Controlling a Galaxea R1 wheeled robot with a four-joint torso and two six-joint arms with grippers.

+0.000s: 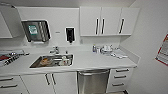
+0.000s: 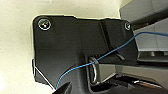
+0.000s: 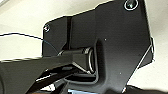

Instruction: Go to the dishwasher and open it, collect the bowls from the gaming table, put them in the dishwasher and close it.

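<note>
The dishwasher [image 1: 92, 81] stands straight ahead under the white counter, low in the head view. Its brushed steel front is shut, with the bar handle [image 1: 93, 73] running across its top. The gaming table and the bowls are out of view. Both wrist views look at the robot's own dark plate and jointed bar against pale surfaces, with a thin blue wire crossing each.
A steel sink [image 1: 53, 61] with items in it is set in the counter [image 1: 100, 62] left of the dishwasher. White drawers [image 1: 120, 77] flank the dishwasher's right, cabinet doors [image 1: 50, 81] its left. Small items [image 1: 107, 49] sit at the counter's back right. A white wall [image 1: 152, 62] closes in on the right.
</note>
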